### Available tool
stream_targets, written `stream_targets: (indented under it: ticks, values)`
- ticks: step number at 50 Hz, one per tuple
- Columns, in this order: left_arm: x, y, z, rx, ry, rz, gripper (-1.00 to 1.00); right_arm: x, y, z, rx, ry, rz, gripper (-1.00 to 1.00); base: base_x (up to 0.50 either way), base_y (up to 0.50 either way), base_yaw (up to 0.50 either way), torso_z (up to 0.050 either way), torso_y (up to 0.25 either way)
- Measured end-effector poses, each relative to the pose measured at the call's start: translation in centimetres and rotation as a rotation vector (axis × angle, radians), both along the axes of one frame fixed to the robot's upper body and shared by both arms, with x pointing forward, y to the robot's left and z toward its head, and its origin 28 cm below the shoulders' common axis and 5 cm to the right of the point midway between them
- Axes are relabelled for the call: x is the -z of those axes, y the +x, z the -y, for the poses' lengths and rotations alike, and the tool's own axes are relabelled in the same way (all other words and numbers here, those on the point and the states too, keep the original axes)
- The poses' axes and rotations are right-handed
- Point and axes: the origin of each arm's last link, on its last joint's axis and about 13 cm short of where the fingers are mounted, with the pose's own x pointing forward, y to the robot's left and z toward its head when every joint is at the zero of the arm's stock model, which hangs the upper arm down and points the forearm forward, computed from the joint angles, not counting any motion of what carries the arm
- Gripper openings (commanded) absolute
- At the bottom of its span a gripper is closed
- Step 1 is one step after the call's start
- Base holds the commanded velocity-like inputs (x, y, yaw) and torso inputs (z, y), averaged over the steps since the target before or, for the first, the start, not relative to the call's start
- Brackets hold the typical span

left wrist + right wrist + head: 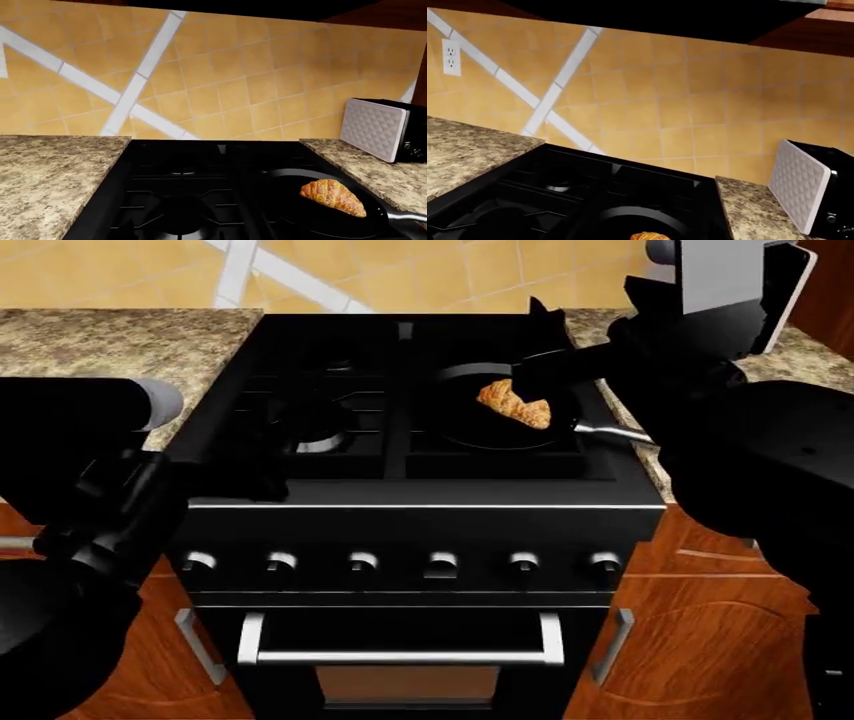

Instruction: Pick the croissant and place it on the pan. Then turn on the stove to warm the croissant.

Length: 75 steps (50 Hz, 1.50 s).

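Croissant (514, 404) sits in pan (461, 430) on stove (400, 490), ready for heat. Right pincer (541, 315) hovers past pan, grip unreadable; left pincer's state hidden too. Knobs (363, 562) next.

Pan (501, 420) on stove (414, 490), toaster (734, 290) on counter (120, 335)

We saw a back wall (267, 85) of warm orange-yellow tiles, crossed by white diagonal stripes (140, 75) that met in an X. A white power outlet (451, 56) sat on that wall at one side. A speckled granite bench (120, 335) ran along the wall on both sides, with reddish wooden cabinet fronts (694, 640) below. A dark hood (654, 17) hung overhead. On the right-hand bench stood a white-and-black toaster (383, 129). The light was even and soft.
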Motion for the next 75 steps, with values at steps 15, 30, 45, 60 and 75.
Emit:
stream_targets:
  ticks: [15, 30, 45, 60, 75]
  values:
    - [0.7, 0.3, 0.0, 0.004, 0.006, 0.036, 1.00, 1.4, -0.6, 0.2, 0.065, 0.053, 0.052, 1.00, 0.00, 0.00, 0.00, 0.000, 0.000]
    - [1.2, 0.3, 0.0, 0.032, -0.001, 0.126, 1.00, 3.1, -2.3, 0.7, 0.136, 0.087, 0.098, 1.00, 0.00, 0.00, 0.00, 0.000, 0.000]
    - [1.5, 0.4, 0.1, 0.039, 0.030, 0.161, 1.00, 4.7, -4.2, 1.1, 0.180, 0.096, 0.128, 1.00, 0.00, 0.00, 0.00, -0.036, 0.000]
    - [1.6, 0.2, 0.7, 0.058, 0.059, 0.161, 1.00, 7.2, -5.3, 1.3, 0.189, 0.104, 0.105, 1.00, 0.00, 0.00, 0.00, -0.050, 0.000]
    - [1.7, 0.2, 0.9, 0.070, 0.065, 0.158, 1.00, 8.1, -5.7, 1.6, 0.215, 0.102, 0.082, 1.00, 0.00, 0.00, 0.00, -0.050, 0.000]
